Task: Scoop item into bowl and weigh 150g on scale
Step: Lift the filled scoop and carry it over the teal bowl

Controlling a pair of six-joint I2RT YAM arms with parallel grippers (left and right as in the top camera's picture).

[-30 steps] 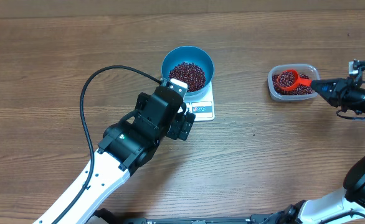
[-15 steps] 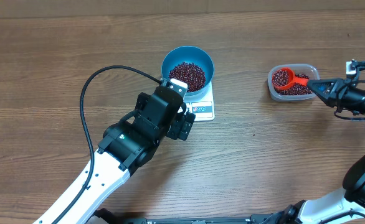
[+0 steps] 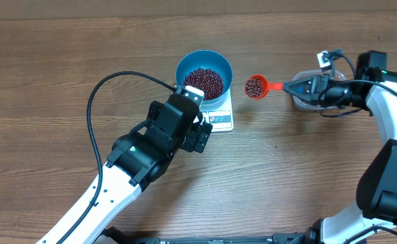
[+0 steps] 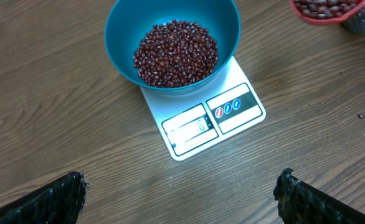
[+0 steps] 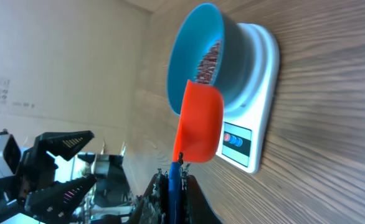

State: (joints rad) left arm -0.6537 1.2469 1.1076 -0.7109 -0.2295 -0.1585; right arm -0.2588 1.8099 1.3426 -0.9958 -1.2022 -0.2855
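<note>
The teal bowl [image 3: 204, 75] stands on the white scale [image 3: 220, 120] and holds a heap of dark red beans [image 3: 204, 81]. My right gripper [image 3: 301, 86] is shut on the handle of a red scoop [image 3: 255, 87]. The scoop is full of beans and hangs just right of the bowl, above the table. The right wrist view shows the scoop [image 5: 200, 121] from below, in front of the bowl [image 5: 198, 56]. My left gripper [image 4: 182, 199] is open near the scale's display edge [image 4: 213, 121], holding nothing.
The clear plastic tub [image 3: 300, 102] of beans sits under my right gripper, mostly hidden. A black cable [image 3: 100, 95] loops over the left arm. Bare wooden table lies all round.
My right gripper has lifted the loaded scoop out of the tub and carried it left toward the bowl. The left arm has not moved.
</note>
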